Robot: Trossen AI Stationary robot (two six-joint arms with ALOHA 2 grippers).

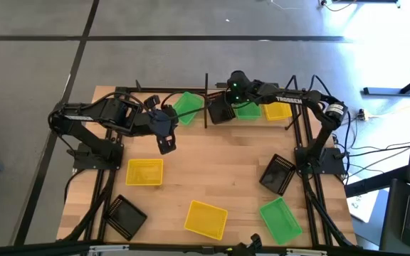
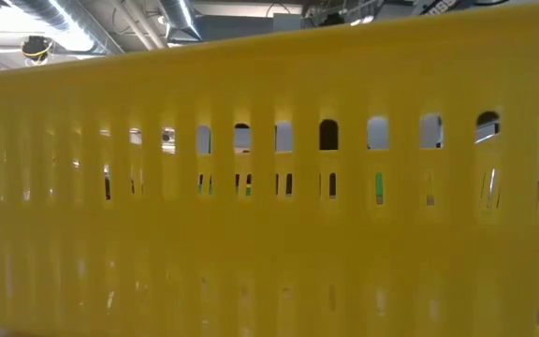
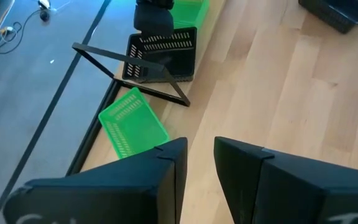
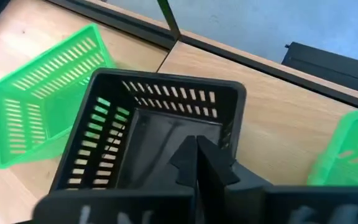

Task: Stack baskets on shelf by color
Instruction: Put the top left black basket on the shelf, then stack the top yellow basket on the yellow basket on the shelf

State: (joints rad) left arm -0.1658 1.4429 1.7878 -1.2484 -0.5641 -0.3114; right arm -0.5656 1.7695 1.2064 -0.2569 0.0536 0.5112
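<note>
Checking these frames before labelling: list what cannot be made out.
- Low view: a yellow basket against the lens hides the table and both arms.
- Right wrist view: the black basket wall hides whether the right end effector pinches it.
- High view: the black basket is partly cut by cables.

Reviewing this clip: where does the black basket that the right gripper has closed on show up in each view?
High view: black basket at the far edge, under the right gripper.
Low view: not visible; a yellow basket fills the picture.
Left wrist view: upper middle.
Right wrist view: centre.
Shared landmark: the green basket beside it.
</note>
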